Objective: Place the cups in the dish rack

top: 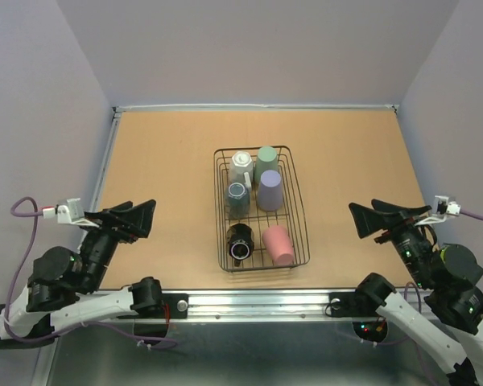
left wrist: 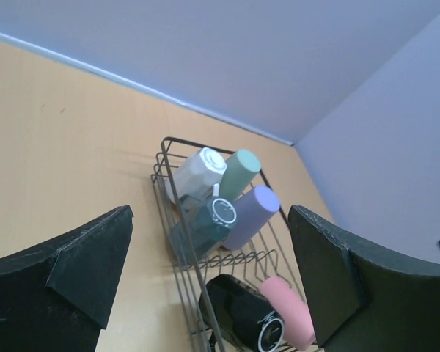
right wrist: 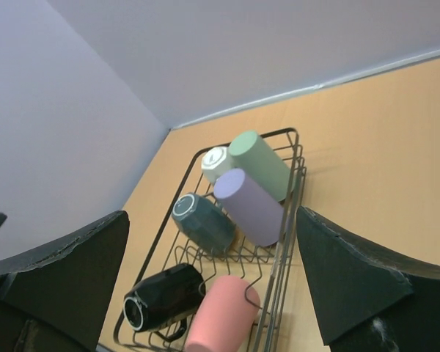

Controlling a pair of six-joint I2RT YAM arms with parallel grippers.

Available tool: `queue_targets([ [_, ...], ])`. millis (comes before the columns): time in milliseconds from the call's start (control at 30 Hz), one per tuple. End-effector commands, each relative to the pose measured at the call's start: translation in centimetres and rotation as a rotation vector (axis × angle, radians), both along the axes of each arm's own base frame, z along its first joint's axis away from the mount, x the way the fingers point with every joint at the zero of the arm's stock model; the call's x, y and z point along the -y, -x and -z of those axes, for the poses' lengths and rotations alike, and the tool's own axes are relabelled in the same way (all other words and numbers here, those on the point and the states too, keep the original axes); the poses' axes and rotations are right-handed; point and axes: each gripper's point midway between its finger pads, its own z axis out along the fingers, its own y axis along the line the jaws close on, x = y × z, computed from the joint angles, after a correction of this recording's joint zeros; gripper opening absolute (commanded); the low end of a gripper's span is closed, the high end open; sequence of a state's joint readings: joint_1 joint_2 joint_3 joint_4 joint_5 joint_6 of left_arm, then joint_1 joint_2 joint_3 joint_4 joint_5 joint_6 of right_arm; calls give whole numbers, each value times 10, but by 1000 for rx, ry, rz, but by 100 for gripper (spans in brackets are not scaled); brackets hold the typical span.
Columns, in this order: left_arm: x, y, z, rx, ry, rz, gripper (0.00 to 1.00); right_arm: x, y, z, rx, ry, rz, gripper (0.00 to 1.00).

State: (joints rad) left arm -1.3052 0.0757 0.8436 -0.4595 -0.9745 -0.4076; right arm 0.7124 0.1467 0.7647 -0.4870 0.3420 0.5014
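Note:
The dark wire dish rack (top: 300,211) stands mid-table, also seen in the left wrist view (left wrist: 166,192) and the right wrist view (right wrist: 297,192). All six cups lie in it: white mug (top: 241,165), green tumbler (top: 266,161), grey mug (top: 238,199), lavender tumbler (top: 270,191), black mug (top: 241,242), red-pink tumbler (top: 278,244). My left gripper (top: 133,218) is open and empty, left of the rack. My right gripper (top: 378,219) is open and empty, right of the rack.
The tan tabletop (top: 161,161) is ringed by grey walls at the back and both sides. A metal rail (top: 249,301) runs along the near edge between the arm bases.

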Motion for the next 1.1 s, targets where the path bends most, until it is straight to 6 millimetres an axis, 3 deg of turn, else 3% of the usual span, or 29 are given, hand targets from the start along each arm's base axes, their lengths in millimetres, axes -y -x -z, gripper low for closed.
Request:
queue_targets([
  [0,3,-10,4,-3,-52,-79,99,32,6,-15,26,-10,115,100],
  [133,10,-14,4,1,-96,-96,98,32,4,-5,18,5,124,100],
  [333,64,-20,18,-23,-261,-9,97,26,0,-2,2,26,115,100],
  [500,114,-25,42,-29,-387,138,97,23,-4,5,-14,44,112,100],
  [667,115,-38,51,-42,-453,102,97,23,-4,6,-16,40,111,100],
  [1067,108,-41,50,-36,-443,81,98,29,4,1,14,9,111,100],
])
